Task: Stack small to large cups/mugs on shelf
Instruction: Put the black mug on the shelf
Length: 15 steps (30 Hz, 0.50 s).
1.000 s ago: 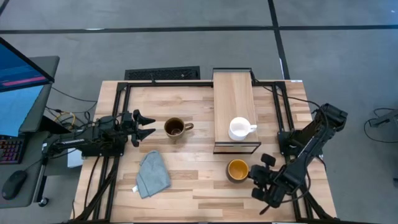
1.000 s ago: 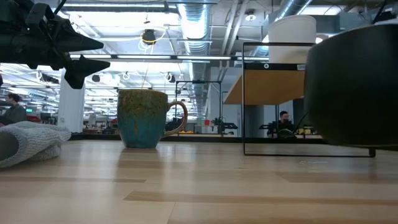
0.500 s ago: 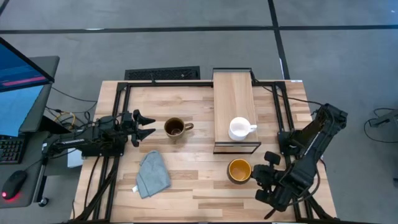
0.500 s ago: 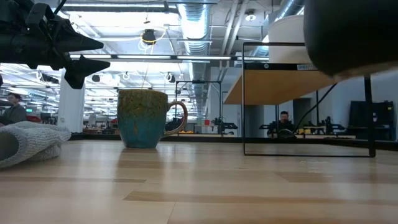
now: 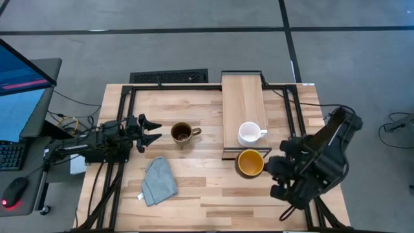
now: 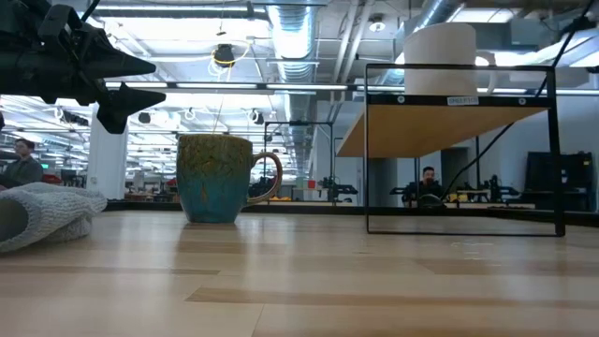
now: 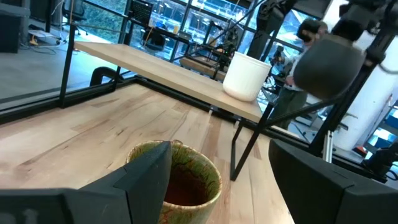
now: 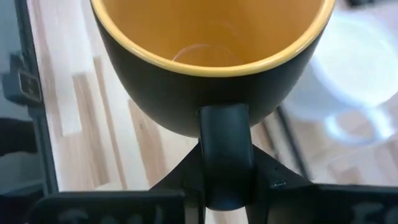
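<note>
While your right gripper [image 8: 227,186] clamps black mug [image 5: 250,162] by handle at shelf's [image 5: 243,97] six o'clock end, left gripper [image 5: 152,130] waits, fingers apart, nine o'clock of olive mug [image 5: 182,134].

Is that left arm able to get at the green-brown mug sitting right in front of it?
Probably yes. The left gripper is open and points straight at the olive-brown mug, with only bare tabletop between them. The grey cloth lies off to the side.
</note>
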{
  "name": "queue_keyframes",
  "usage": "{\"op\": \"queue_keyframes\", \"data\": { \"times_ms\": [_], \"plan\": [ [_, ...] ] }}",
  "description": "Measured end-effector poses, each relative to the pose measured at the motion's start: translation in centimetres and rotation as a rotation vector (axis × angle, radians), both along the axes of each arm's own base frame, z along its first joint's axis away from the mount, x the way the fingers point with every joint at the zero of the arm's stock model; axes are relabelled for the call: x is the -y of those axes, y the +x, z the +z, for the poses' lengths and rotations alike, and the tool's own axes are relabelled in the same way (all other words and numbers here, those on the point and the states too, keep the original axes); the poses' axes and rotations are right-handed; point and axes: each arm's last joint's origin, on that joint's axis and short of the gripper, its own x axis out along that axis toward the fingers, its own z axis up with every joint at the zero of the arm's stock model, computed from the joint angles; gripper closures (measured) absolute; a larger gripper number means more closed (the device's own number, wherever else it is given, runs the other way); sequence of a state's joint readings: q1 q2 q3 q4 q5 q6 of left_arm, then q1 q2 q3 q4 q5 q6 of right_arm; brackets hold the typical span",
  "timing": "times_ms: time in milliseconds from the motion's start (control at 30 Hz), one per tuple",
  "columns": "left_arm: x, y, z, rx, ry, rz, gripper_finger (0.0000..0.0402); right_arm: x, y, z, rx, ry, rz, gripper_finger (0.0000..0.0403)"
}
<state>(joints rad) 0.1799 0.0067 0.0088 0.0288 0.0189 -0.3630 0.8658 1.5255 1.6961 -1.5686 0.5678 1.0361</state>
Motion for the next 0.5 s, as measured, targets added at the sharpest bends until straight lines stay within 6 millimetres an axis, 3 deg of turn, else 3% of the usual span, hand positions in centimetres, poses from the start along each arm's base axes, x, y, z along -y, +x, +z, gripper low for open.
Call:
{"op": "queue_keyframes", "data": {
  "times_ms": [267, 500],
  "plan": [
    [0.0, 0.0, 0.0, 0.000, 0.000, 0.000, 0.0141, 2.7, 0.4, 5.7, 0.167, -0.040, 0.085, 0.0325],
    [0.0, 0.0, 0.0, -0.001, 0.000, -0.001, 0.0141, 6.8, 0.6, 8.3, 0.220, -0.104, 0.063, 0.0325]
  ]
}}
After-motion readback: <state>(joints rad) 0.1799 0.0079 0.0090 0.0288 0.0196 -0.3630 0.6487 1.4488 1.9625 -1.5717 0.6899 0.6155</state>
